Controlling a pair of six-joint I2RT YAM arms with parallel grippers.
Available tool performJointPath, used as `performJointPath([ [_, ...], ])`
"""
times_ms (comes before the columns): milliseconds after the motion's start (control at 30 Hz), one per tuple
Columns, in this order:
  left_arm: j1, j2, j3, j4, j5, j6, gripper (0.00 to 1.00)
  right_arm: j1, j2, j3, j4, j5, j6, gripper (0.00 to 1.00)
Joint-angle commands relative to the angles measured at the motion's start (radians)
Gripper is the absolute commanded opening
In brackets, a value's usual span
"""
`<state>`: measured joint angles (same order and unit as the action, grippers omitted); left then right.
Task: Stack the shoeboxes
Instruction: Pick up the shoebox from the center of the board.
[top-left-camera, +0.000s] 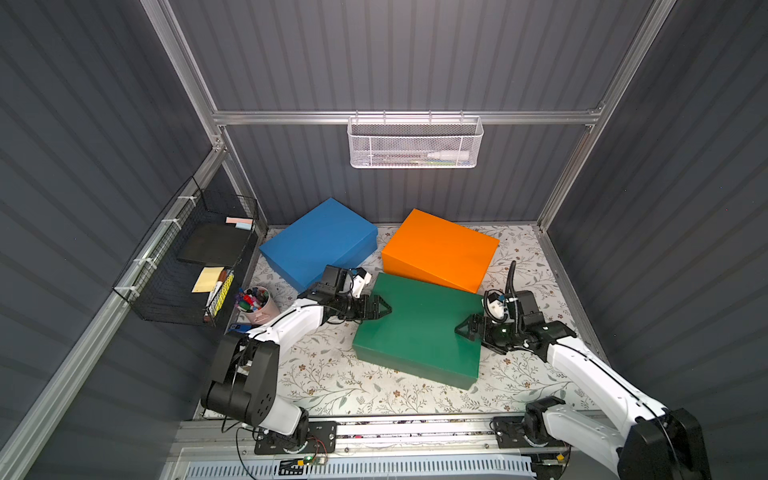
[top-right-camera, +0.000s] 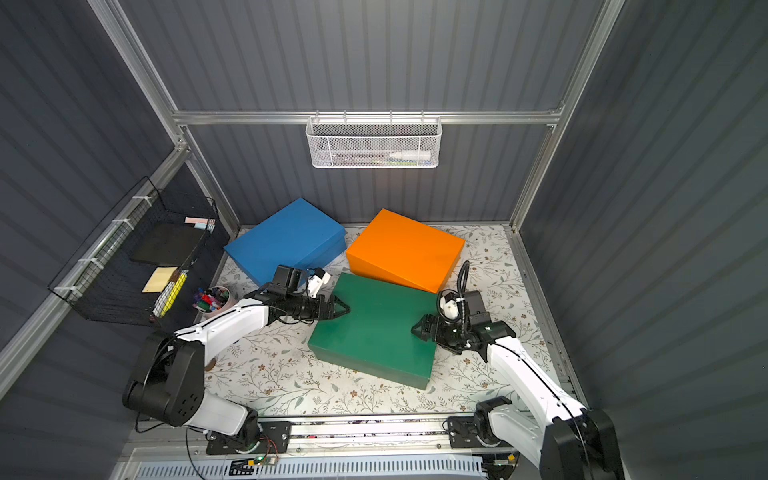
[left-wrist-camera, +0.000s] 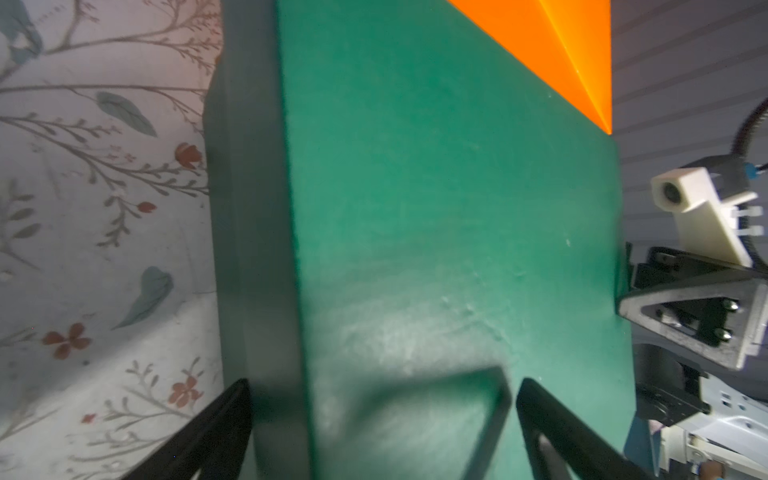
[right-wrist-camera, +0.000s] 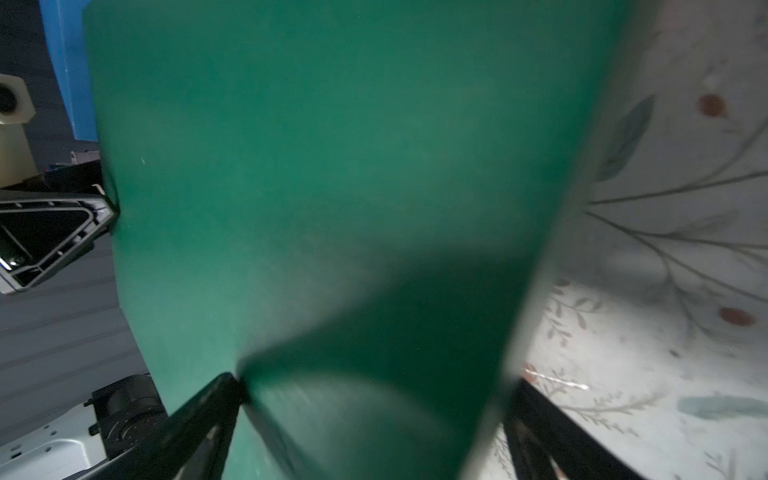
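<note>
I see the left claw (top-left-camera: 386, 308) and right claw (top-left-camera: 459, 330) both gaping wide, straddling opposite ends of the green shoebox (top-left-camera: 415, 336); blue shoebox (top-left-camera: 318, 241) and orange shoebox (top-left-camera: 440, 247) lie beyond (unstacked).

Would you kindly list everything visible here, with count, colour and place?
blue shoebox: 1, blue, back left of table
orange shoebox: 1, orange, back right
green shoebox: 1, dark green, front centre
cup of markers: 1, pink, table's left edge
wire basket: 1, black, left wall
mesh basket: 1, white, back rail
table cover: 1, white floral, under the shoeboxes
left gripper: 1, black, jaws wide at the green shoebox's left end
right gripper: 1, black, jaws wide at its right end
</note>
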<state>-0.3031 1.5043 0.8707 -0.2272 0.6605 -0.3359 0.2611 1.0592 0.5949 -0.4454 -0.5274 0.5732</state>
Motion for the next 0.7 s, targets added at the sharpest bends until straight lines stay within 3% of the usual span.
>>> performJointPath([
  [0,-0.004,-0.021,-0.032,0.042,0.095,-0.043,1.00,0.013,0.019,0.006,0.064,-0.074,0.032,0.99],
  [467,-0.021,-0.228,0.015,0.023,0.119,-0.125,0.94,0.066,-0.193,0.063,-0.038,-0.103,0.201,0.95],
  [667,-0.070,-0.262,0.106,-0.017,0.086,-0.145,0.92,0.092,-0.255,0.153,-0.120,-0.069,0.243,0.92],
])
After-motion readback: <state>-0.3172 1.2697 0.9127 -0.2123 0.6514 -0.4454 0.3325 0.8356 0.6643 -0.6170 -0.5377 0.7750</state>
